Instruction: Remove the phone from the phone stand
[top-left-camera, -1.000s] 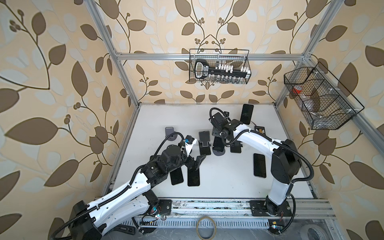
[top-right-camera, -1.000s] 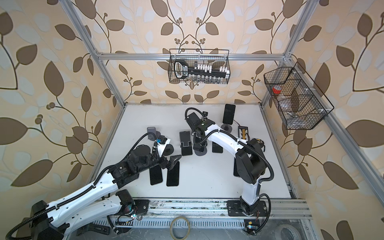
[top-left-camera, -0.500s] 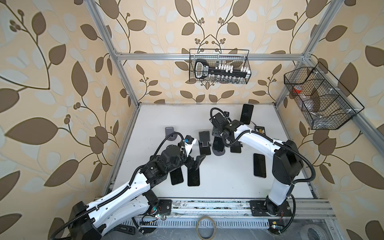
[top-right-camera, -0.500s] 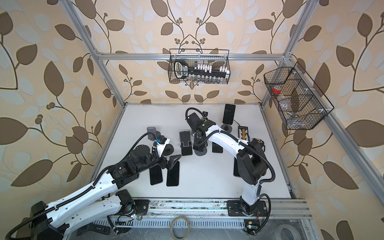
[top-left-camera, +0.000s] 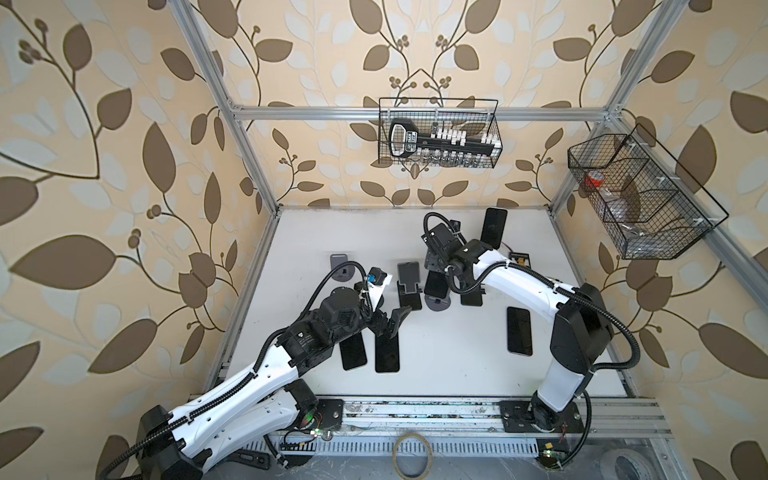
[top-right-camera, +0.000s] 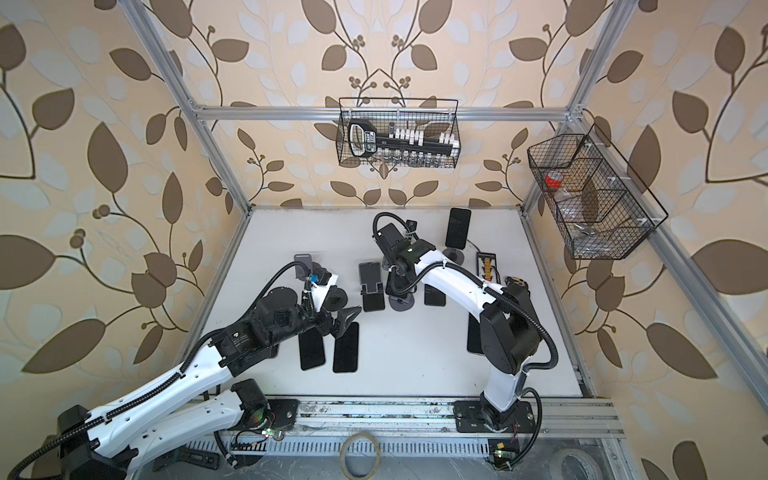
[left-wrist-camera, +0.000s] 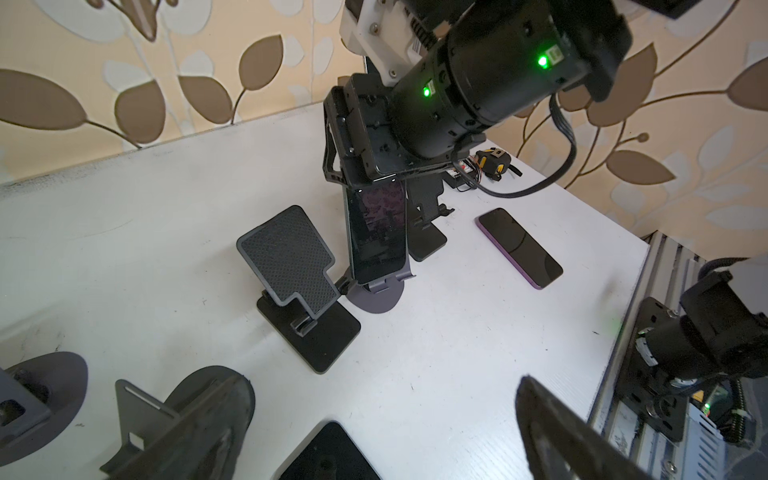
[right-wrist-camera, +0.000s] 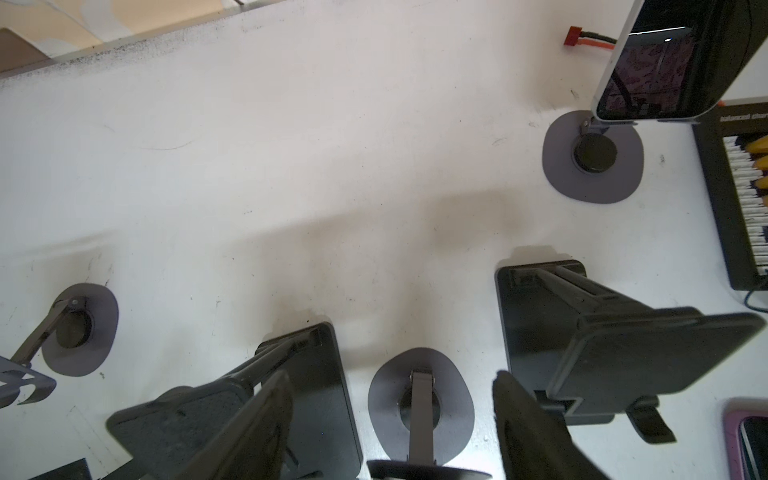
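In both top views my right gripper (top-left-camera: 434, 266) reaches across the middle and sits over the upper end of the phone (top-left-camera: 436, 286). The phone is coming up off the phone stand (top-left-camera: 439, 304), whose round grey base shows just below that gripper on the table (top-left-camera: 457, 361). A black stand (top-left-camera: 409, 284) is just beside the gripper, on the side toward my left arm. My left gripper (top-left-camera: 390, 322) hangs spread wide with nothing in it, apart from the phone. A pair of flat phones (top-left-camera: 387, 353) lies directly beneath it.

From the left wrist, the left gripper's fingers (left-wrist-camera: 187, 424) frame the view, far apart. Ahead of them the right gripper (left-wrist-camera: 365, 174) is clamped across the top of the phone (left-wrist-camera: 376, 237). The phone's lower end has come up off the lip of the phone stand (left-wrist-camera: 384, 286). A purple-edged phone (left-wrist-camera: 519, 249) lies flat on the table beyond the right gripper, opposite the black stand (left-wrist-camera: 291, 257).

From the right wrist, that gripper's fingers (right-wrist-camera: 536, 432) stand either side of the phone stand (right-wrist-camera: 419, 399), seen from behind. A dark edge lies between them at the frame's border. I cannot tell whether it is the phone or the stand's plate.
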